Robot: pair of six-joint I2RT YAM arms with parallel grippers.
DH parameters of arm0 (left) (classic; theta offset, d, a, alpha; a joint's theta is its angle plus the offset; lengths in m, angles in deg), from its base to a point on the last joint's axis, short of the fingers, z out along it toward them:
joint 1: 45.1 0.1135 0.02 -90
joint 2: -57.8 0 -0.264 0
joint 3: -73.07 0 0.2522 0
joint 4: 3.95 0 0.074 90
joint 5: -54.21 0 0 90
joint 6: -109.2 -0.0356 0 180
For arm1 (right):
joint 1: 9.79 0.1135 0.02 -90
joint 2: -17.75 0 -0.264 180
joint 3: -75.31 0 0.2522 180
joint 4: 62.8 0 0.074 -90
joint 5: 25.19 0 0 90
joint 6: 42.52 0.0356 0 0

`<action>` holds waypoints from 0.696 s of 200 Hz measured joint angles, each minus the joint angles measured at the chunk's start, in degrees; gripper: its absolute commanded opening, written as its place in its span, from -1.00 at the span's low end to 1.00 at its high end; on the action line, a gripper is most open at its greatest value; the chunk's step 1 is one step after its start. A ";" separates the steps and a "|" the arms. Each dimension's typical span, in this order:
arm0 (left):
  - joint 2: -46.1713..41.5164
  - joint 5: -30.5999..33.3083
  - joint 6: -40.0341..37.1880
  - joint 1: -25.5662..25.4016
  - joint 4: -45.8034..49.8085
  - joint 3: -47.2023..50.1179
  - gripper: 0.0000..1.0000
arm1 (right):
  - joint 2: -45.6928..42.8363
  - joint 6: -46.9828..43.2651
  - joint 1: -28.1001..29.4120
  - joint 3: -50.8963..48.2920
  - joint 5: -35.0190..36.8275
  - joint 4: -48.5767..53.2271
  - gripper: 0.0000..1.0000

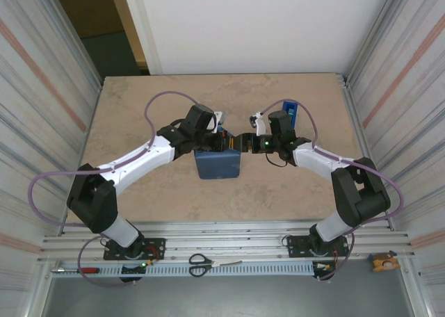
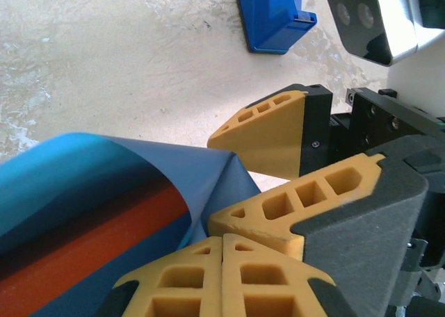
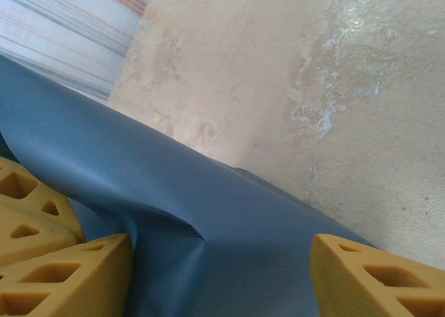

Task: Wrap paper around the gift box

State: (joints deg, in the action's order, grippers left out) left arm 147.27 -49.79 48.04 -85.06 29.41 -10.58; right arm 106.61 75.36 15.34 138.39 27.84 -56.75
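On the beige tabletop (image 1: 139,115), paper (image 1: 217,165) bundle, corrugated walls (image 1: 42,94) flanking.

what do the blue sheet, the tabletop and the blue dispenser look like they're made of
The paper: thin matte paper, likely; it creases and folds softly. The table: beige stone-look surface, perhaps laminate; mottled with a light sheen. The tape dispenser: hard smooth plastic, probably; crisp moulded edges.
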 measured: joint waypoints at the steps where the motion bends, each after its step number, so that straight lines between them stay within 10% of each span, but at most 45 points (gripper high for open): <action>1: 0.00 0.11 0.00 -0.04 0.00 0.00 -0.97 | 0.00 0.02 0.00 0.00 -0.02 0.00 0.33; 97: 0.02 1.20 -0.13 -1.05 -0.04 1.49 -1.00 | 0.11 -1.42 -1.88 3.61 -2.51 6.88 0.15; 139: -0.22 1.68 -0.31 -1.05 -2.03 2.69 -1.00 | 2.01 -15.45 -4.94 13.11 -5.46 13.79 0.04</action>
State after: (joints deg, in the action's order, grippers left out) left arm 147.05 -48.10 47.73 -86.11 27.38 -7.89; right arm 108.62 59.90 10.40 151.51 22.38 -42.95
